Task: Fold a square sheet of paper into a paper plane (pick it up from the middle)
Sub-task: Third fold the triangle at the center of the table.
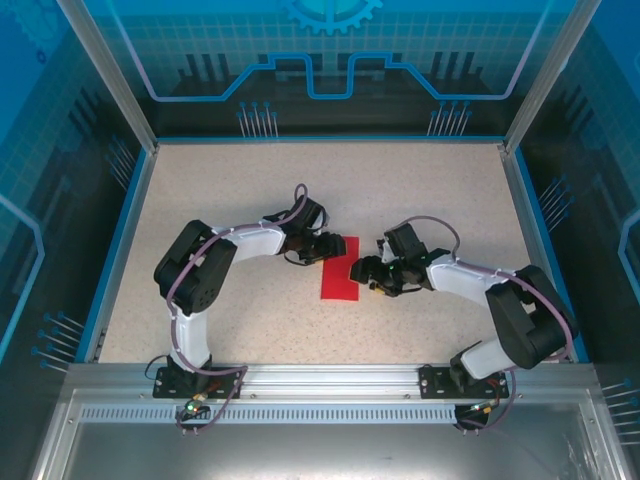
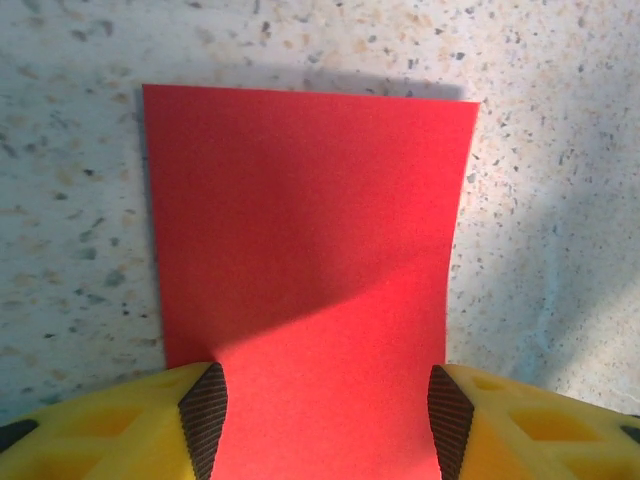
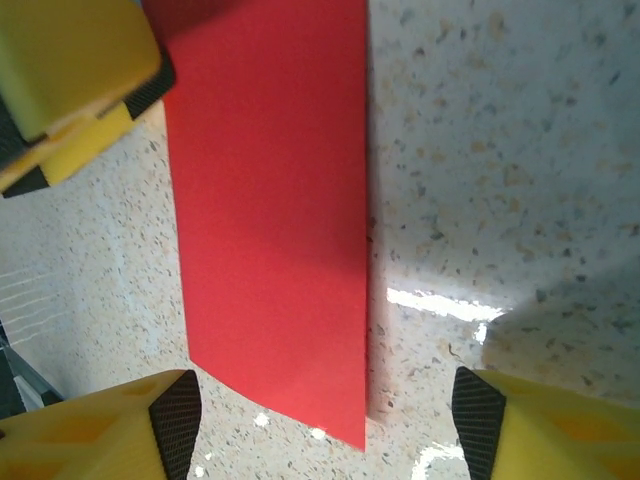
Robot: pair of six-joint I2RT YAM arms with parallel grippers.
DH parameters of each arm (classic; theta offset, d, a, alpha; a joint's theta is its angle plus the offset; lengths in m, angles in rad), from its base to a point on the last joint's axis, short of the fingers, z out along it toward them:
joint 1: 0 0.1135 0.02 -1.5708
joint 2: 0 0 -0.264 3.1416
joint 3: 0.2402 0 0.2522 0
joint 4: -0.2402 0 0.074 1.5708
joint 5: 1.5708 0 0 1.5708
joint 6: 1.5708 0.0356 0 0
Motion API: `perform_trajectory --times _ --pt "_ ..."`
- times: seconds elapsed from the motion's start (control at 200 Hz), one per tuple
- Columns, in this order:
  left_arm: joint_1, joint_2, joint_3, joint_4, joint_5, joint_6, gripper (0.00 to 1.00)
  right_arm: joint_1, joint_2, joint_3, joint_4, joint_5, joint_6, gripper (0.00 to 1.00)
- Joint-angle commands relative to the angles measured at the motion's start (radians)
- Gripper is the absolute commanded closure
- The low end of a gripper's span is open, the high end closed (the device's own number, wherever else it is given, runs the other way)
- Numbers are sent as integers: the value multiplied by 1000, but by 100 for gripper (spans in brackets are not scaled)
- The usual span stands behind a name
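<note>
The square sheet of paper (image 1: 340, 270) is bright red and lies flat on the speckled table as a long narrow rectangle. My left gripper (image 1: 329, 247) is at its far end, tilted down over it. In the left wrist view the sheet (image 2: 300, 230) runs away from the left gripper (image 2: 325, 405). The jaws stand apart, with the pads at the sheet's two long edges. My right gripper (image 1: 367, 272) sits just right of the sheet. In the right wrist view the right gripper (image 3: 325, 420) is open over the sheet's (image 3: 270, 200) other end. One left finger (image 3: 70, 70) rests at the sheet's corner. A paper plane is out of view.
The table (image 1: 250, 190) is beige and speckled, with blue raised edges (image 1: 118, 250) on the left, right and back. A metal rail (image 1: 320, 385) carrying both arm bases runs along the near side. Transparent blue panels wall in the space.
</note>
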Motion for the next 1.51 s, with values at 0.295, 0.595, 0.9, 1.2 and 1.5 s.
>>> perform_trajectory --times 0.295,0.595,0.9,1.2,1.5 --pt "-3 32 -33 -61 -52 -15 40 69 60 47 -12 -32 50 35" --pt "-3 38 -38 -64 -56 -27 40 88 65 9 112 -105 101 42" --pt "-3 15 -71 -60 -61 -40 40 74 -16 -69 170 -68 181 60" --pt "-3 -7 -98 -51 -49 -43 40 58 -95 -120 210 -71 221 73" --pt "-3 -91 -133 66 42 -27 40 32 -99 -33 -63 -28 170 96"
